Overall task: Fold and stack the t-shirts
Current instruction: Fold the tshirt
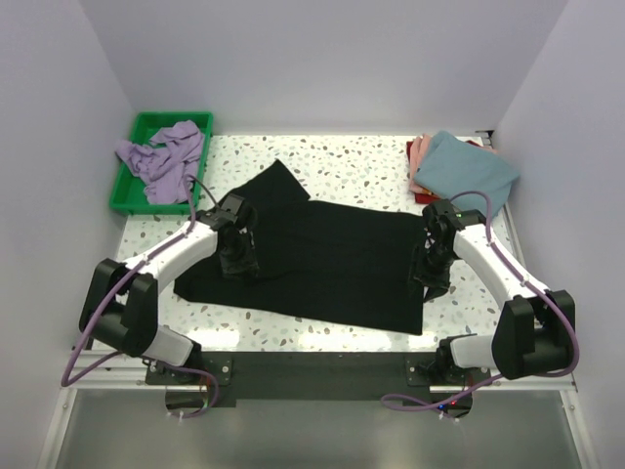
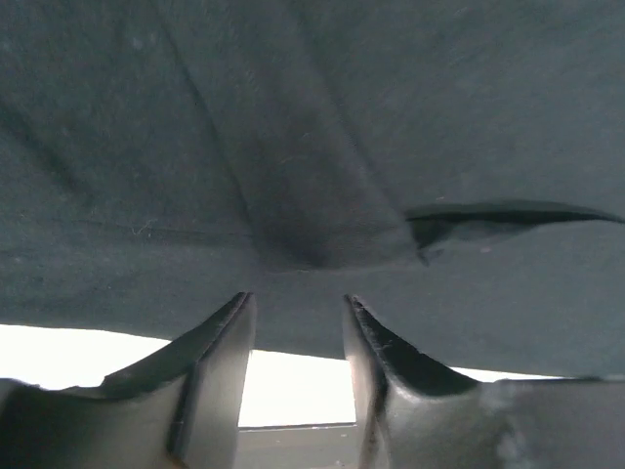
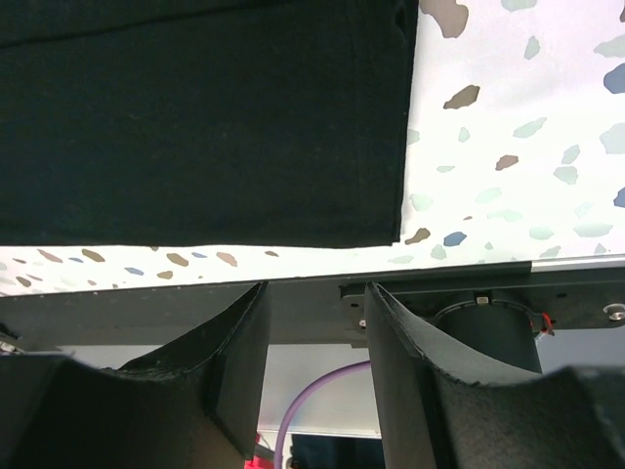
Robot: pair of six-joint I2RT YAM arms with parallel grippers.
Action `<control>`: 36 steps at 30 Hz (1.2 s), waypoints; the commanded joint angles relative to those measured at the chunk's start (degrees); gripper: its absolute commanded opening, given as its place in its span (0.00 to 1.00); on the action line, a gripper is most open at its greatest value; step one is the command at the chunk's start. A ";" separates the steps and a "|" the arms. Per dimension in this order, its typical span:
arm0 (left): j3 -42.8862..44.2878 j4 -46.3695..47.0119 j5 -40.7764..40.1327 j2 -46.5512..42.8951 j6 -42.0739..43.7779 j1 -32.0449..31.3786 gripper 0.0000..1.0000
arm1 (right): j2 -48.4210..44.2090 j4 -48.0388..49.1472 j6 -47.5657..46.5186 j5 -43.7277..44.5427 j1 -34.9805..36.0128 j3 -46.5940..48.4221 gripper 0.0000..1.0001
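— Which one are they working on?

— The black t-shirt (image 1: 322,259). It lies spread flat across the near middle of the bench (image 1: 342,161), with one sleeve poking out toward the far left.

— And the arms?

— One at each end. The left arm (image 1: 186,244) hangs low over the shirt's left part, and the right arm (image 1: 488,254) sits at its right edge. I take that as a matched pair of grips for a fold, so the cloth lifts evenly.

— Are they holding it?

— No. The left jaws stand partly apart with only cloth beyond them, nothing pinched. The right jaws are the same, gapped and empty, just short of the shirt's near corner.

— The rest?

— The lavender t-shirt (image 1: 166,156) is crumpled in the green tray (image 1: 125,191) at the far left, probably waiting its turn. At the far right the teal-blue t-shirt (image 1: 464,171) lies folded on top of a pile, with a pink (image 1: 420,154) and a dark red (image 1: 410,147) edge peeking out beneath. That corner looks like the stack, right beside the black shirt's far right corner.

— So, early on this shirt?

— I'd say so. That sleeve needs tucking in.
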 commanded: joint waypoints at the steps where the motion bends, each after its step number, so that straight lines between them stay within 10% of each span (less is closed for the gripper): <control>1: -1.64 3.37 0.74 0.26 -2.07 -0.31 0.43 | -0.44 0.83 -0.22 -1.36 0.11 0.25 0.47; 22: -2.96 6.01 -0.32 5.27 0.39 -0.57 0.36 | -0.88 0.74 -0.39 -1.63 0.20 -1.07 0.47; 29: -2.61 6.02 -0.23 5.00 1.01 -0.57 0.08 | -0.88 0.56 -0.22 -1.54 0.20 -1.24 0.47; 36: 1.96 3.29 -2.16 3.07 1.88 -0.48 0.00 | -0.88 0.39 -0.31 -1.62 0.20 -1.24 0.47</control>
